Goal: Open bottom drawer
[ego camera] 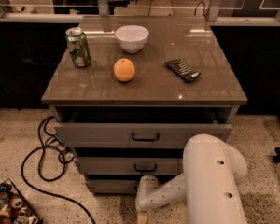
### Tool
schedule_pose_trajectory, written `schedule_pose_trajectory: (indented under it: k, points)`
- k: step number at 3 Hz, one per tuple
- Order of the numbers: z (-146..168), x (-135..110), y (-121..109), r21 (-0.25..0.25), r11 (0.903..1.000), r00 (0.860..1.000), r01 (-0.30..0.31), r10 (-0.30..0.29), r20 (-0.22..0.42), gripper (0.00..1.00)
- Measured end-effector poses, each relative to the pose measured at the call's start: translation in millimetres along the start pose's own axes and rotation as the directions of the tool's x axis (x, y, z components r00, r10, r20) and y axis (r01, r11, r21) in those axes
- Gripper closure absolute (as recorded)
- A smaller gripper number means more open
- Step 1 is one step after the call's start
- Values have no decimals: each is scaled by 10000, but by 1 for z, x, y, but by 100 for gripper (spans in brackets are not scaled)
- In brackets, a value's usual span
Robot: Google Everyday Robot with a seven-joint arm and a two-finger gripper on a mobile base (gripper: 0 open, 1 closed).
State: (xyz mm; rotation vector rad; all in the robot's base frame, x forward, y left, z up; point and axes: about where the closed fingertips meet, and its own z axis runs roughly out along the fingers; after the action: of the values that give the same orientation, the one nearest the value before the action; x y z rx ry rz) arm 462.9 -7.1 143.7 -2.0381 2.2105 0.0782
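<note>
The bottom drawer (109, 185) is the lowest of three grey drawers in the cabinet; only the left part of its flat front shows, and its handle is hidden behind my arm. My white arm reaches in from the lower right, and its wrist (147, 195) sits right in front of the bottom drawer's middle. The gripper (142, 218) hangs at the frame's bottom edge, mostly cut off. The top drawer (144, 135) and middle drawer (130, 166) stand slightly pulled out, each with a black bar handle.
On the cabinet top (149, 85) stand a green can (78, 47), a white bowl (131, 38), an orange (124, 70) and a dark snack bag (182, 70). A black cable (42, 157) loops on the floor at left. A wire basket of cans (11, 208) sits at lower left.
</note>
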Motion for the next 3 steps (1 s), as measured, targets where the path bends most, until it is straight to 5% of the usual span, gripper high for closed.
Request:
schedule_pose_trajectory:
  k: [3]
  points:
    - [2,1,3,-53,10000,10000,0,0,-13,62]
